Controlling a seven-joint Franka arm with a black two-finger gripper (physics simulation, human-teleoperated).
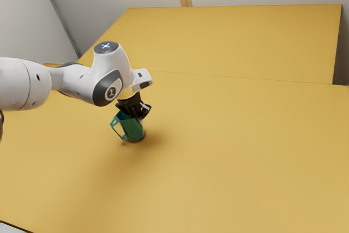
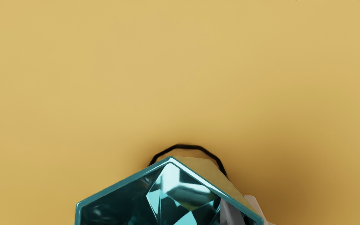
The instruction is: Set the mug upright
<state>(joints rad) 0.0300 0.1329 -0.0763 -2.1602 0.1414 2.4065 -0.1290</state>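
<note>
Mug [image 1: 132, 128], teal and faceted, is directly below the gripper [image 1: 137, 116], the gripper's dark lower end right at the mug's mouth. How far open the gripper is, and whether it has hold of the mug, I cannot tell. The mug's base is down at the yellow tabletop [image 1: 229, 151] and its mouth faces up toward my hand; whether it leans slightly, I cannot tell. Its angular handle [image 1: 115, 130] juts out beneath the gripper, toward the exterior view's left. In the wrist view, the mug's angular rim [image 2: 123, 180] surrounds a shiny interior [image 2: 169, 178]. The white arm [image 1: 71, 83] reaches in from the exterior view's left, above the tabletop.
</note>
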